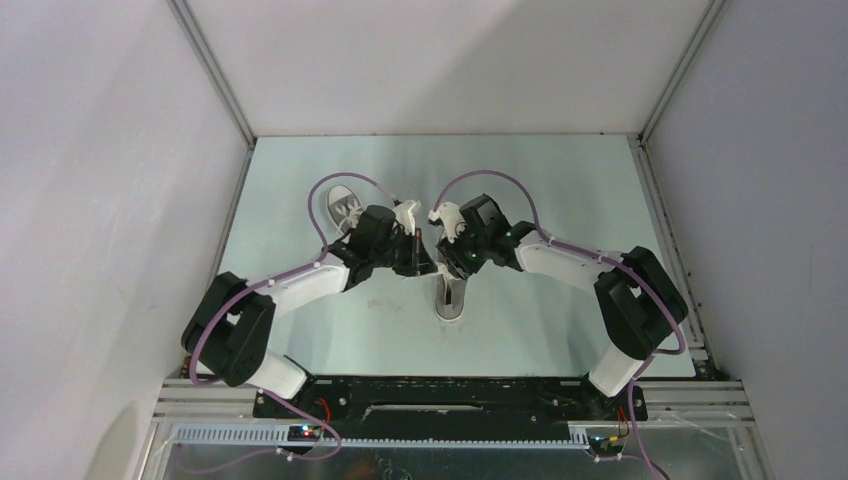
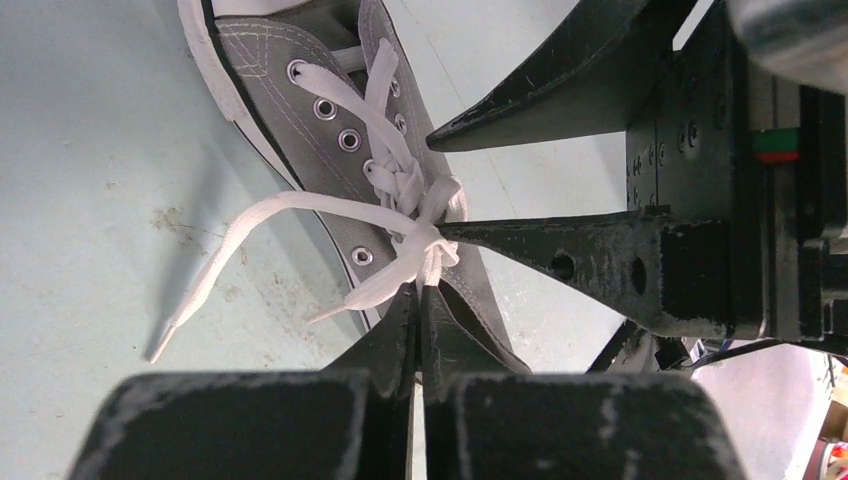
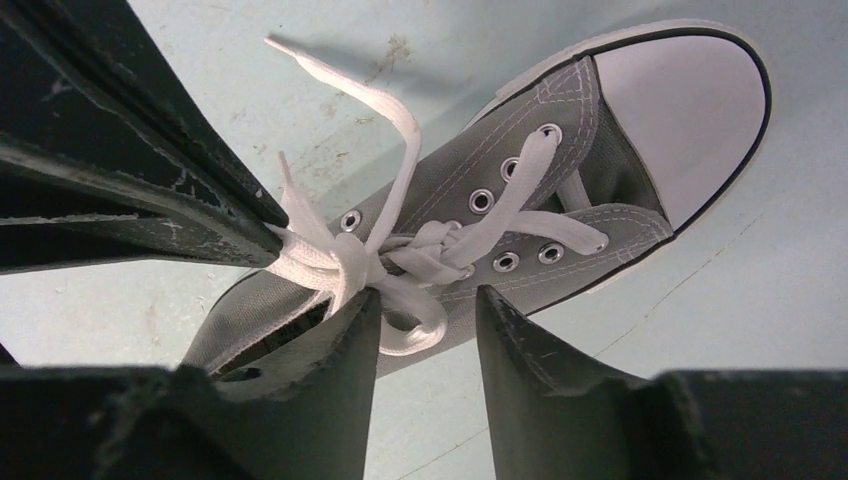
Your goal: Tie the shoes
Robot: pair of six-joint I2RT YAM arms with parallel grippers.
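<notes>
Right, one shoe (image 1: 452, 300) sits in the middle of the table (image 1: 560, 180), with the left gripper (image 2: 418, 305) and right gripper (image 3: 428, 300) meeting above at its laces (image 2: 400, 190). The second shoe (image 1: 342, 205) lies behind it, off to the left.

Bright even light, soft shadow beside lace (image 2: 262, 208), sharp focus

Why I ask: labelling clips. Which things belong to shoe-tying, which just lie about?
Job: centre shoe, its white lace, second shoe, left end effector, right end effector.
Just there: table, purple cables.
</notes>
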